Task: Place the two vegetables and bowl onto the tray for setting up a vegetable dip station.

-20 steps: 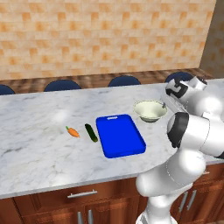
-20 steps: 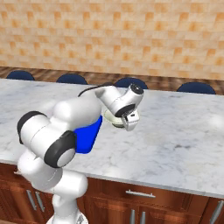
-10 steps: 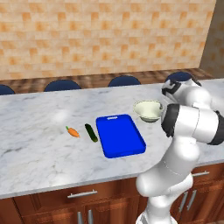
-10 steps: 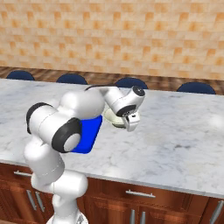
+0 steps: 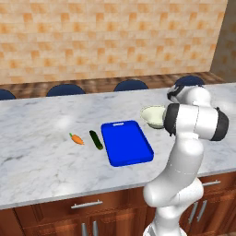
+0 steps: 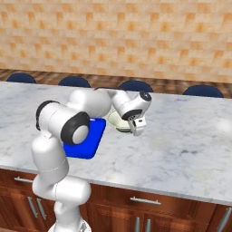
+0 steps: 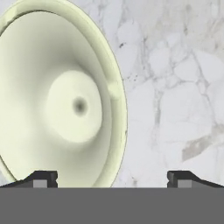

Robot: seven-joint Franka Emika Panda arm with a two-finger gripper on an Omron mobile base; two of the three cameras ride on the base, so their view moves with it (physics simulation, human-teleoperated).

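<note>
The cream bowl (image 5: 152, 115) sits on the marble counter just right of the blue tray (image 5: 126, 142). The small orange carrot (image 5: 77, 138) and the dark green cucumber (image 5: 96, 139) lie left of the tray. My gripper (image 6: 137, 130) hangs open, pointing down over the bowl's (image 6: 118, 122) right rim, beside the tray (image 6: 89, 140). In the hand view the bowl (image 7: 65, 100) is close below. Its rim runs between my gripper's (image 7: 111, 180) fingers, with one fingertip (image 7: 42, 178) over the bowl's inside and the other over bare marble. Nothing is held.
Dark blue stools (image 5: 66, 89) stand along the counter's far side before a brick wall. Bare marble (image 6: 186, 136) stretches to the right of the bowl. My own white elbow (image 5: 196, 122) rises close over the counter's near edge.
The elbow has swung up and across while the hand stayed over the bowl. The open gripper has sunk slightly toward the bowl's rim. Bowl, tray and vegetables have not moved.
</note>
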